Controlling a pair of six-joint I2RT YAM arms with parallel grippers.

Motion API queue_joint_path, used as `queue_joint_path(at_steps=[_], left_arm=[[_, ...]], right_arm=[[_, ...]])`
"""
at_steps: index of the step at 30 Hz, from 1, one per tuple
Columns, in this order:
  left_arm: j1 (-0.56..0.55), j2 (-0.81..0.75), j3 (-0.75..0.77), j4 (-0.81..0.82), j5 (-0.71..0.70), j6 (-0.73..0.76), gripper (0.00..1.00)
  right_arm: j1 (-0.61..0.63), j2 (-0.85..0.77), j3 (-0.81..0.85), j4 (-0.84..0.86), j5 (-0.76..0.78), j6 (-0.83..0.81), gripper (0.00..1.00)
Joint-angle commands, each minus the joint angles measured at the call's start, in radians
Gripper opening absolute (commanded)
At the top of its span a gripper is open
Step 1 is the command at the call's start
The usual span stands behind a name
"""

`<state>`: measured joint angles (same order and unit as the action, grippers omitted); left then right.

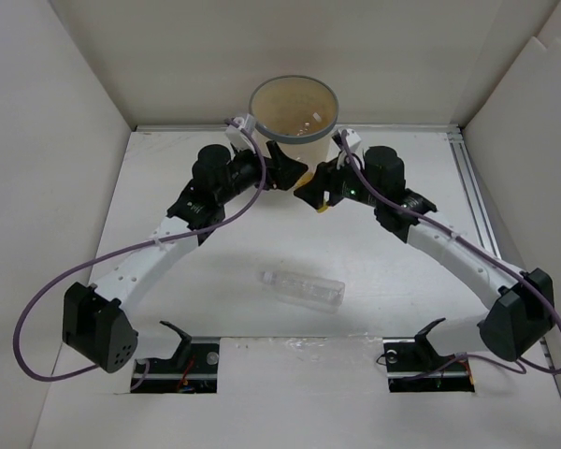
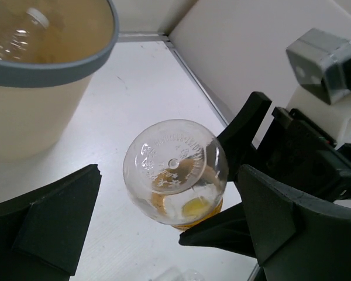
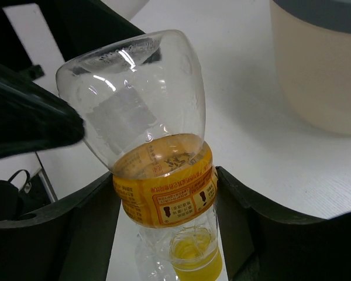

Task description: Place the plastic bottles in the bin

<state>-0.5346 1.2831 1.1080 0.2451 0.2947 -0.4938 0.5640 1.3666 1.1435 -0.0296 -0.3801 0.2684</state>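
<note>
Yellow-label bottle (image 3: 161, 193) clamped in our right tool (image 1: 320, 192) beside the bin (image 2: 52, 71); left tool (image 1: 285, 175) wide, empty. Next the left tool takes it, the right releases; unlabelled bottle (image 1: 302, 288) lies on desk (image 1: 224, 281).

From my remote seat, I see a white desk (image 1: 215, 309) boxed in by pale panel walls (image 1: 56, 140), a metal rail (image 1: 473, 190) running along its right-hand edge.
</note>
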Motion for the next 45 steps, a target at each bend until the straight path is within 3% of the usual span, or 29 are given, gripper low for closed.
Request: queue_joint_path(at_steps=[1, 7, 9, 10, 12, 13, 14, 15, 18, 20, 24, 27, 32, 36, 37, 39, 40, 41, 43, 45], left_arm=[[0.002, 0.015, 0.030, 0.085, 0.115, -0.031, 1.00], [0.002, 0.045, 0.030, 0.146, 0.178, -0.080, 1.00], [0.002, 0.045, 0.030, 0.157, 0.169, -0.091, 0.92], [0.002, 0.045, 0.020, 0.186, 0.159, -0.091, 0.83], [0.002, 0.036, 0.010, 0.212, 0.150, -0.104, 0.36], [0.002, 0.036, 0.010, 0.238, 0.138, -0.117, 0.19], [0.002, 0.036, 0.010, 0.249, 0.138, -0.117, 0.10], [0.002, 0.036, 0.010, 0.249, 0.129, -0.127, 0.00], [0.002, 0.058, 0.062, 0.249, 0.129, -0.147, 0.00], [0.002, 0.087, 0.094, 0.240, 0.103, -0.147, 0.00], [0.002, 0.128, 0.208, 0.181, -0.134, -0.100, 0.00], [0.012, 0.198, 0.305, 0.212, -0.210, -0.007, 0.00], [0.012, 0.367, 0.482, 0.273, -0.420, 0.130, 0.00], [0.033, 0.522, 0.630, 0.299, -0.494, 0.178, 0.00], [0.042, 0.554, 0.666, 0.299, -0.508, 0.191, 0.06], [0.042, 0.666, 0.825, 0.219, -0.534, 0.201, 0.39], [0.051, 0.705, 0.886, 0.183, -0.534, 0.211, 0.63], [0.051, 0.776, 0.944, 0.107, -0.534, 0.212, 0.99], [0.051, 0.830, 1.093, 0.056, -0.534, 0.222, 1.00], [0.051, 0.864, 1.170, 0.007, -0.534, 0.222, 1.00]], right_arm=[[0.008, -0.052, 0.009, 0.086, -0.028, 0.022, 0.00], [0.008, -0.052, 0.018, 0.086, -0.028, 0.022, 0.00], [0.008, -0.052, 0.018, 0.086, -0.039, 0.022, 0.00], [0.008, -0.052, 0.018, 0.086, -0.039, 0.022, 0.02], [0.008, -0.061, 0.018, 0.106, -0.048, 0.022, 0.07], [0.008, -0.061, 0.018, 0.106, -0.048, 0.022, 0.10], [0.008, -0.070, 0.007, 0.117, -0.058, 0.022, 0.14], [0.008, -0.070, 0.007, 0.129, -0.059, 0.022, 0.37], [-0.001, -0.102, -0.016, 0.138, -0.039, 0.022, 1.00], [-0.010, -0.115, -0.036, 0.138, -0.005, 0.022, 1.00], [-0.021, -0.153, -0.088, 0.076, 0.182, 0.008, 1.00], [-0.030, -0.175, -0.126, 0.019, 0.285, -0.021, 1.00], [-0.021, -0.221, -0.200, 0.008, 0.144, -0.100, 1.00], [0.045, -0.250, -0.243, -0.025, 0.098, -0.144, 1.00], [0.063, -0.262, -0.252, -0.045, 0.098, -0.158, 1.00], [0.109, -0.273, -0.252, -0.099, 0.178, -0.169, 1.00], [0.167, -0.273, -0.223, -0.178, 0.225, -0.182, 1.00], [0.204, -0.273, -0.208, -0.219, 0.281, -0.195, 1.00], [0.320, -0.255, -0.164, -0.315, 0.447, -0.195, 1.00], [0.370, -0.212, -0.154, -0.357, 0.497, -0.195, 1.00]])
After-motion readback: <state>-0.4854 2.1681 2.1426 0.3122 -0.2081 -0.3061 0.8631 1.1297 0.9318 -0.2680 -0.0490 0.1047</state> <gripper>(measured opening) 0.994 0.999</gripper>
